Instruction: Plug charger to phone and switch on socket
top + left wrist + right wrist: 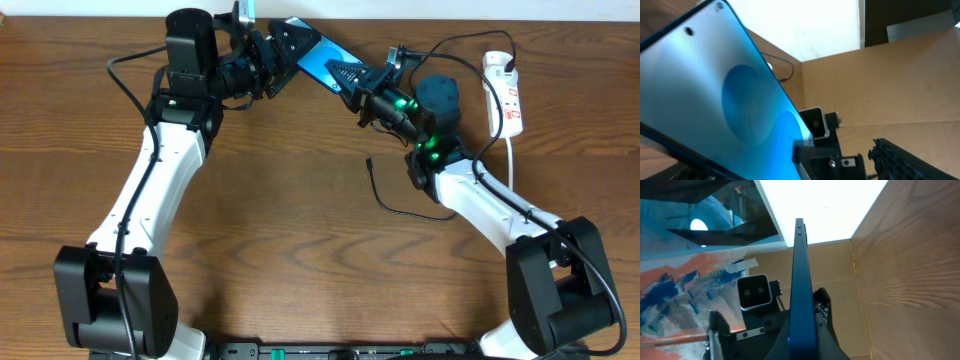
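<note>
The phone (316,54), its blue screen lit, is held off the table at the back between both arms. My right gripper (347,76) is shut on its lower right end; the right wrist view shows the phone (801,265) edge-on between those jaws. My left gripper (288,47) is open around the upper left end. In the left wrist view the screen (730,100) fills the left, and one serrated finger (900,159) stands clear of the phone's edge. The charger (385,200) lies on the table, its connector tip (369,161) free. The socket (503,95) lies at the far right.
A thick white cord (511,160) runs from the socket toward the front. A thin black cable (470,38) loops behind the right arm to the socket's top end. Bare wooden table (300,230) lies in the middle and front.
</note>
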